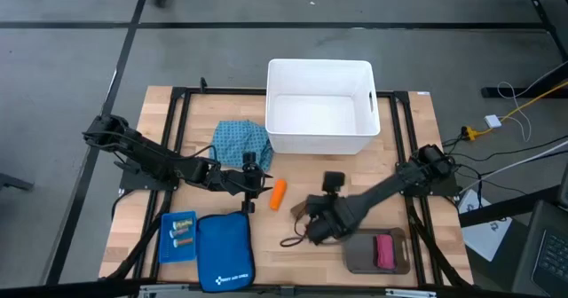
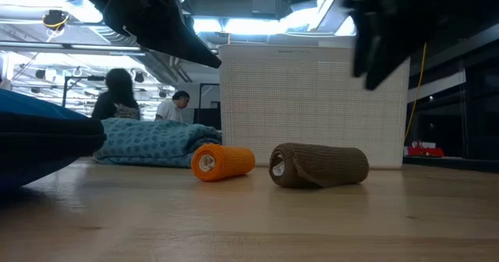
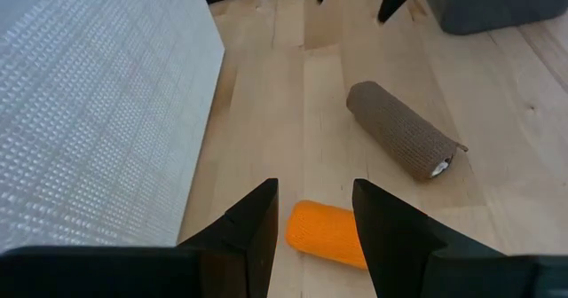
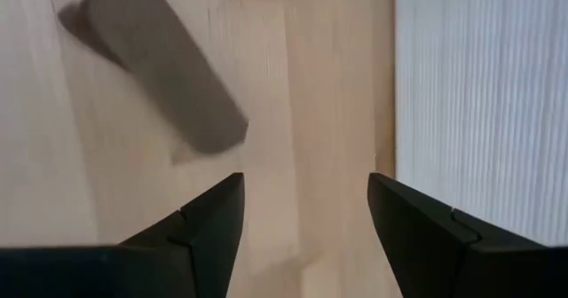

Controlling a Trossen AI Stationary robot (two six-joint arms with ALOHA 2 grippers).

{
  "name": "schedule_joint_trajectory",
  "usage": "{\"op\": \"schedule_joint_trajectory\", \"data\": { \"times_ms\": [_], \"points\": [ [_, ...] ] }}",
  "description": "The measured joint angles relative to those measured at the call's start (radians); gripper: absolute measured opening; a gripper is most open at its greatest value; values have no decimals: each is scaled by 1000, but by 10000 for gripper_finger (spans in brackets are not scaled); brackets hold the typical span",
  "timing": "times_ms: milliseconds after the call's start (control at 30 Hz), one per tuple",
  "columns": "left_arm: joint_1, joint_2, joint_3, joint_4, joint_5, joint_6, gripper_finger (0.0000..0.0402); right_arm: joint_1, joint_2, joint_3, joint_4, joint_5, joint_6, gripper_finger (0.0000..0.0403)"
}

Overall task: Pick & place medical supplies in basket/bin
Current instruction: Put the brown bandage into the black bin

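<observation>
A: High view first. White plastic bin (image 1: pixel 320 107) sits at the far middle of the wooden slatted desk (image 1: pixel 417 156); deep, rectangular w/ rounded corners, handle slot in one short wall. Nothing visible inside.

B: Supplies?

A: Teal patterned cloth bundle (image 1: pixel 241 143), soft and crumpled, just beside the bin's left wall. Orange roll (image 1: pixel 279 192), a short cylinder, lies on bare wood near the middle. Low view shows its hollow core end-on, w/ a brown woven bandage roll (image 2: pixel 319 165) lying near it, both in front of the bin's finely ribbed wall.

B: Left arm?

A: Left gripper (image 1: pixel 252 184) is just left of the orange roll. Left wrist view: jaws parted, the roll on the desk past the tips, not touched.

B: Right?

A: Right gripper (image 1: pixel 318 216) is over the brown roll area, front-right of centre. Right wrist view: jaws wide apart, holding nothing; brown roll blurred on the wood beyond them, bin wall alongside.

B: Other stuff?

A: Pink block (image 1: pixel 384 250) on a flat grey tray (image 1: pixel 359 255), front right. Blue zip pouch (image 1: pixel 224 251) w/ white logo at front left, and beside it a blue tray (image 1: pixel 163 249) holding small yellowish vials (image 1: pixel 183 233). Two people (image 2: pixel 117 96) show far off in the room behind, low view.
</observation>
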Motion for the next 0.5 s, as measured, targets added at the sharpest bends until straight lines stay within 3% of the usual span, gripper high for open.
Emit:
{"op": "schedule_joint_trajectory", "data": {
  "times_ms": [267, 500],
  "points": [
    [0, 0, 0, -61, -1, -20, 143, -81, 0, 0, 139, -97, -358, 240],
    [0, 0, 0, -68, -5, -59, 143, -109, 34, -29, 188, -167, -433, 240]
  ]
}}
